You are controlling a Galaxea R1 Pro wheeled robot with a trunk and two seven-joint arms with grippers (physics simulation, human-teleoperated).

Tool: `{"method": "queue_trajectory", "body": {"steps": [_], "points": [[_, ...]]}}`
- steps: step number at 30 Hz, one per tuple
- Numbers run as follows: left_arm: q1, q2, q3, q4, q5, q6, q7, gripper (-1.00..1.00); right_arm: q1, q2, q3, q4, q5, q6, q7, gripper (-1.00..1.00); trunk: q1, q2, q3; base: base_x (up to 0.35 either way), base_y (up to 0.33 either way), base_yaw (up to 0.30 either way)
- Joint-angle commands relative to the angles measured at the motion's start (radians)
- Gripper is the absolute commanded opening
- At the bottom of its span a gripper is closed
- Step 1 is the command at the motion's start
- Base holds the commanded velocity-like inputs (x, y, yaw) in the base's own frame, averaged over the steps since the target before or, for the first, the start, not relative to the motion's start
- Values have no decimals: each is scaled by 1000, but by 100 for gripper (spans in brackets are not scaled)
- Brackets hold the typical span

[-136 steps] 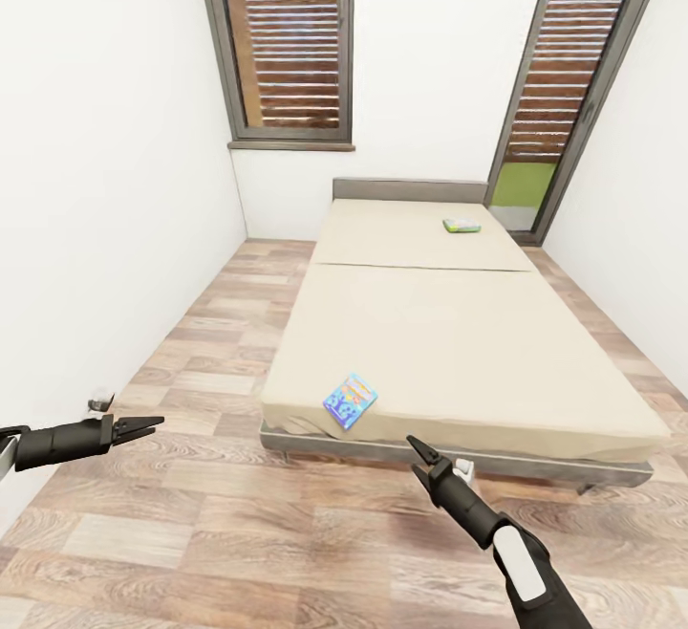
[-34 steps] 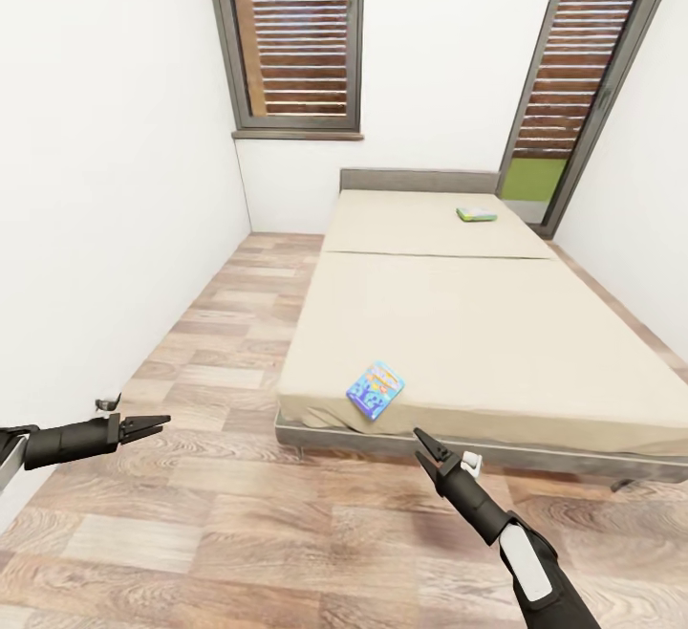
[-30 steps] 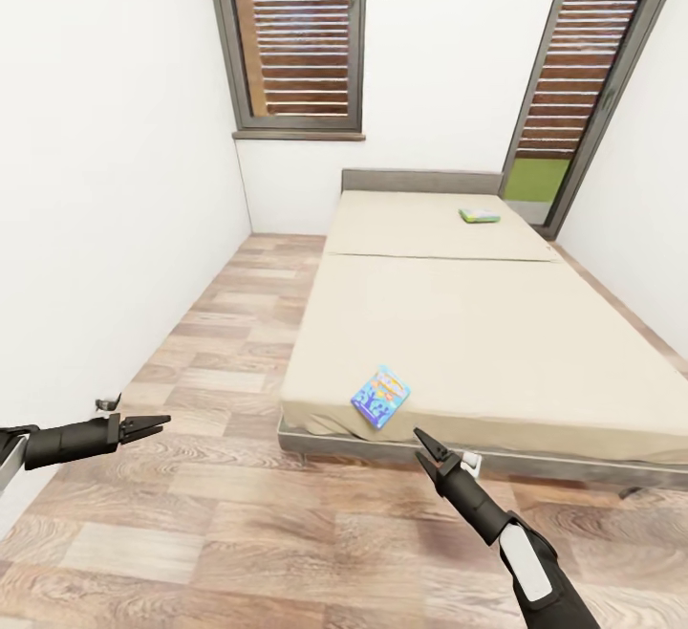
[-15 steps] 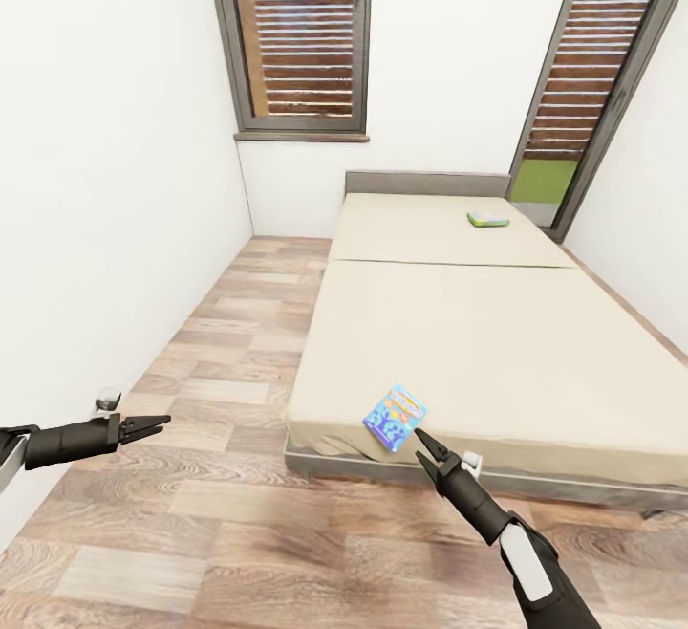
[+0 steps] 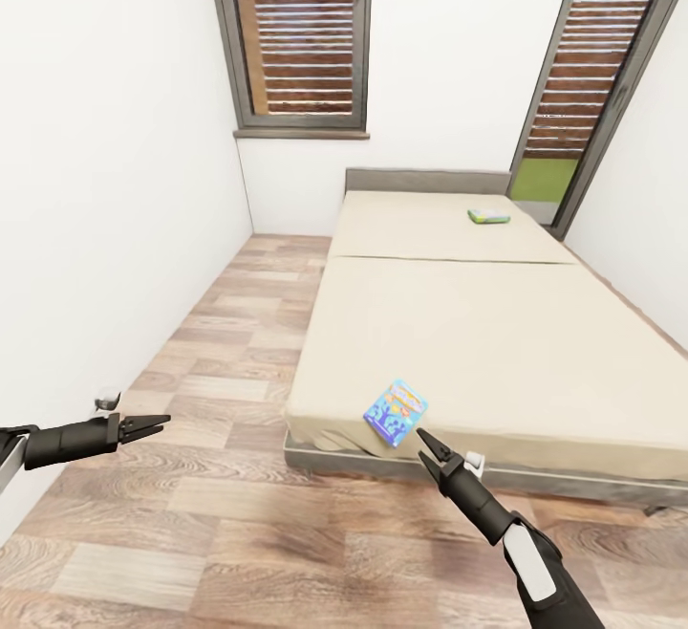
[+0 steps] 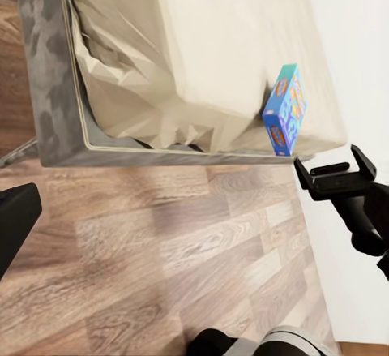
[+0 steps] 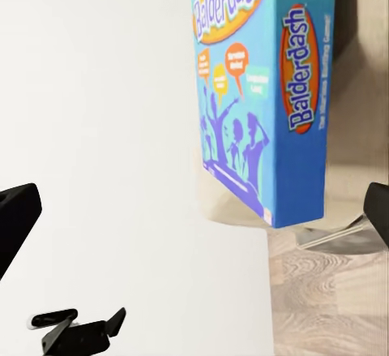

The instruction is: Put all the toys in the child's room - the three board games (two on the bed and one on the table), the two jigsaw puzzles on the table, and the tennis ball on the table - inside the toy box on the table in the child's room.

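Note:
A blue board game lettered Balderdash lies at the foot corner of the bed. It is also seen in the left wrist view and close up in the right wrist view. My right gripper hovers open just short of it, over the floor; its fingers frame the box. A green-edged board game rests near the headboard. My left gripper is open and empty, far left by the wall. The table, toy box, jigsaw puzzles and tennis ball are out of view.
A white wall runs close along the left. The wood plank floor forms an aisle between wall and bed. The grey bed frame edges the mattress foot. Tall dark-framed windows stand behind the headboard.
The whole view has shifted as the camera moved nearer the bed's foot. The blue game now appears right beside my right gripper's tip. Both arms keep their pose.

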Motion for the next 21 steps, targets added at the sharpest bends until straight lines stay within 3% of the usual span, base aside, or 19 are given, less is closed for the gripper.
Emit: {"method": "queue_trajectory", "body": {"steps": [1,17,21], "points": [[0,0,0,0,2,11,-4,100,-1,1,-3,0,-4,8,2,100,4,-8,-4,0,0,0],[0,0,-2,0,2,12,-6,100,-1,1,-3,0,-4,8,2,100,65,-120,-54,0,0,0],[0,0,-2,0,2,11,-6,100,-1,2,-3,0,-4,8,2,100,65,-120,-54,0,0,0]]}}
